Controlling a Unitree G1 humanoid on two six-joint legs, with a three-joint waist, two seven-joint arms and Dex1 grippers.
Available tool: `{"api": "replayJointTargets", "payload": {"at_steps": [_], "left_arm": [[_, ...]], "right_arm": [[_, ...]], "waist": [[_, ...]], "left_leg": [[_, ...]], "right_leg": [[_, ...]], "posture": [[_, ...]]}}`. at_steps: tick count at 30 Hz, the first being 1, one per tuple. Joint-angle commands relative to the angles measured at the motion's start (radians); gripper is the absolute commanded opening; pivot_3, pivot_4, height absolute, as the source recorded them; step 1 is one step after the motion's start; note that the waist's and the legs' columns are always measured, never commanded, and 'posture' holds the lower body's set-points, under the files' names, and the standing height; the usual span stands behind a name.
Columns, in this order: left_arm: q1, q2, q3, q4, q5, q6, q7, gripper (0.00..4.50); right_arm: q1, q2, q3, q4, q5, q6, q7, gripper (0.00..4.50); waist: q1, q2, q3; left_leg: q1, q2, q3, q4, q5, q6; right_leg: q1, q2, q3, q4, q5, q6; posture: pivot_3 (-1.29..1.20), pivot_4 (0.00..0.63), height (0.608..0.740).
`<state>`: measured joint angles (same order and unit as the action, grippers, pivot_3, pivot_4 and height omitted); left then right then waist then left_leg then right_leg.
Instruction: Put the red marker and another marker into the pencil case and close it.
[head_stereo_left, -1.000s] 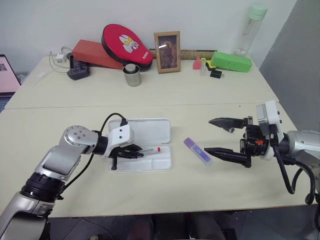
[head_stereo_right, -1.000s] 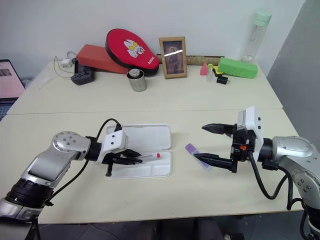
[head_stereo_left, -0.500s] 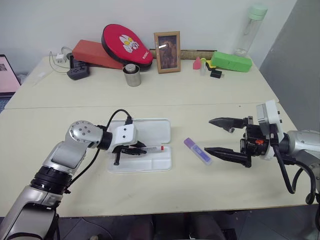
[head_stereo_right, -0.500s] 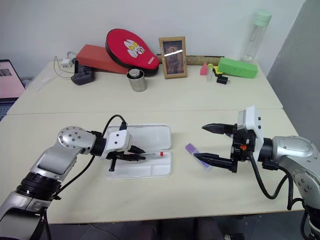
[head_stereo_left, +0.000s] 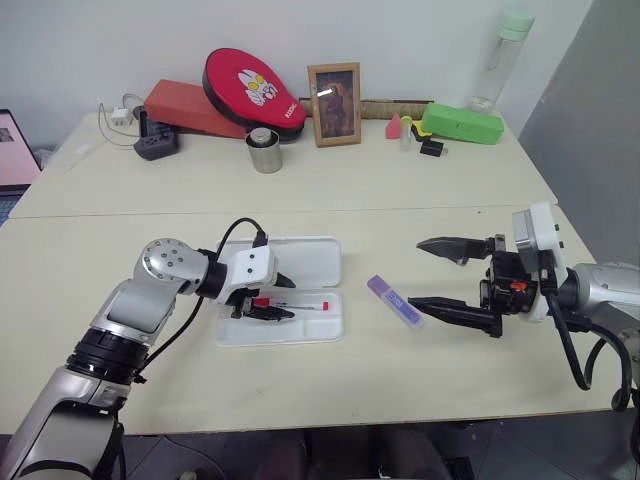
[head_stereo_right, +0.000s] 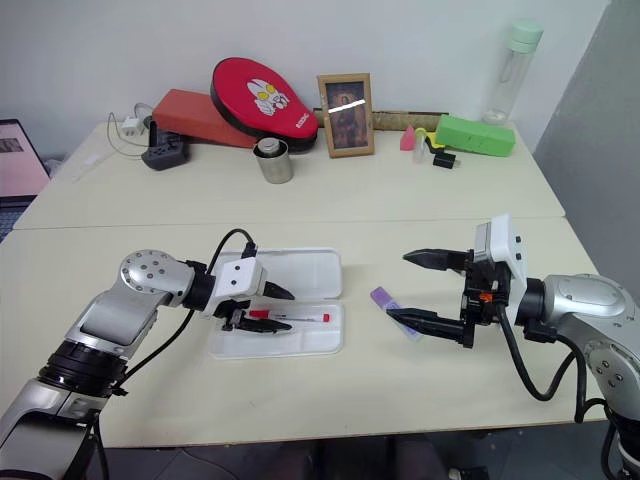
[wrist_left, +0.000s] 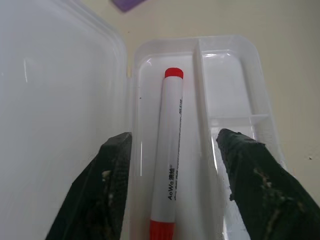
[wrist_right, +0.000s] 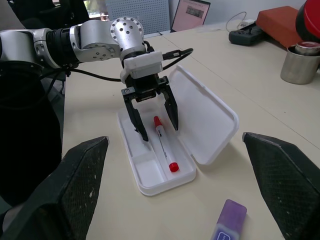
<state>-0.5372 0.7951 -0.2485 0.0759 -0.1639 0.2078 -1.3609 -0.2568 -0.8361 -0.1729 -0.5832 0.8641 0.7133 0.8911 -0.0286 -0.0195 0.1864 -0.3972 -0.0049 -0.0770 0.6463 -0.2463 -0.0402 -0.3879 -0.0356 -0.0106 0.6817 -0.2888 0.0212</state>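
The pencil case (head_stereo_left: 308, 260) lies open on the near table, lid flat behind its divided tray (wrist_left: 235, 95). The red marker (wrist_left: 169, 150) lies loose in the tray's long compartment. My left gripper (head_stereo_left: 280, 299) hovers over the tray, open, with one finger on either side of the red marker and apart from it. The other marker (head_stereo_left: 394, 300), short and purple, lies on the table to the right of the case. My right gripper (head_stereo_left: 418, 271) is open and empty just right of it, its lower fingertip well above the purple marker.
Along the far table stand a green box (head_stereo_left: 461, 123), a bottle (head_stereo_left: 503, 55), a photo frame (head_stereo_left: 334, 90), a metal cup (head_stereo_left: 265, 150), a red paddle case (head_stereo_left: 252, 88) and a power strip (head_stereo_left: 157, 145). A laptop (head_stereo_left: 12, 150) sits at the left edge.
My left gripper has opened and let go of the red marker, which now lies in the tray. The right arm and purple marker have not moved.
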Motion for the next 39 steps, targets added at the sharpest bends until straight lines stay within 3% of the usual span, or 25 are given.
{"api": "replayJointTargets", "payload": {"at_steps": [1, 5, 10, 16, 26, 29, 39], "left_arm": [[0.002, -0.041, 0.091, -0.162, -0.158, 0.141, 0.035, 3.9], [0.034, -0.089, 0.152, -0.299, -0.292, 0.286, 0.103, 4.47], [0.064, -0.107, 0.182, -0.391, -0.351, 0.357, 0.182, 4.47], [0.061, -0.113, 0.188, -0.417, -0.394, 0.385, 0.208, 4.47], [0.052, -0.118, 0.19, -0.426, -0.409, 0.372, 0.231, 4.47], [0.051, -0.116, 0.189, -0.418, -0.398, 0.365, 0.241, 4.5], [0.084, -0.081, 0.206, -0.424, -0.397, 0.353, 0.242, 4.5]], "right_arm": [[0.006, -0.002, 0.051, 0.005, -0.077, 0.058, -0.113, 4.5], [-0.025, 0.04, 0.111, 0.011, -0.126, 0.204, -0.302, 4.5], [-0.04, 0.119, 0.192, -0.075, -0.175, 0.41, -0.531, 4.5], [-0.072, 0.132, 0.278, -0.102, -0.19, 0.575, -0.589, 4.5], [-0.094, 0.177, 0.384, -0.052, -0.306, 0.612, -0.647, 4.5], [-0.092, 0.2, 0.385, -0.037, -0.319, 0.612, -0.64, 4.01], [-0.1, 0.192, 0.403, -0.033, -0.362, 0.589, -0.594, 1.4]], "waist": [[0.0, 0.0, 0.0], [-0.002, 0.0, 0.0], [-0.004, 0.0, 0.0], [0.0, 0.0, 0.0], [0.0, 0.0, 0.0], [-0.001, 0.0, 0.0], [-0.002, 0.0, 0.0]], "left_leg": [[0.0, 0.0, 0.0, 0.0, 0.0, 0.0], [0.0, 0.0, -0.001, 0.001, 0.0, 0.0], [0.001, 0.001, -0.002, 0.0, 0.0, 0.0], [0.0, 0.0, -0.002, 0.0, 0.0, 0.0], [0.0, 0.0, -0.001, 0.0, 0.0, 0.0], [0.0, 0.0, -0.001, 0.0, 0.0, 0.0], [0.001, 0.0, -0.001, 0.0, 0.0, 0.0]], "right_leg": [[0.0, 0.0, 0.0, 0.0, 0.0, 0.0], [0.0, -0.001, 0.001, 0.001, 0.0, 0.0], [0.0, 0.0, 0.002, 0.001, 0.0, 0.0], [0.0, 0.0, 0.001, 0.0, 0.0, 0.0], [0.0, 0.0, 0.001, 0.0, 0.0, 0.0], [0.0, 0.0, 0.001, 0.0, 0.0, 0.0], [0.0, 0.0, 0.001, 0.0, 0.0, 0.0]], "posture": [[0.0, 0.15, 0.74], [0.0, 0.15, 0.74], [0.0, 0.15, 0.74], [0.0, 0.15, 0.74], [0.0, 0.15, 0.74], [0.0, 0.15, 0.74], [0.0, 0.15, 0.74]]}}
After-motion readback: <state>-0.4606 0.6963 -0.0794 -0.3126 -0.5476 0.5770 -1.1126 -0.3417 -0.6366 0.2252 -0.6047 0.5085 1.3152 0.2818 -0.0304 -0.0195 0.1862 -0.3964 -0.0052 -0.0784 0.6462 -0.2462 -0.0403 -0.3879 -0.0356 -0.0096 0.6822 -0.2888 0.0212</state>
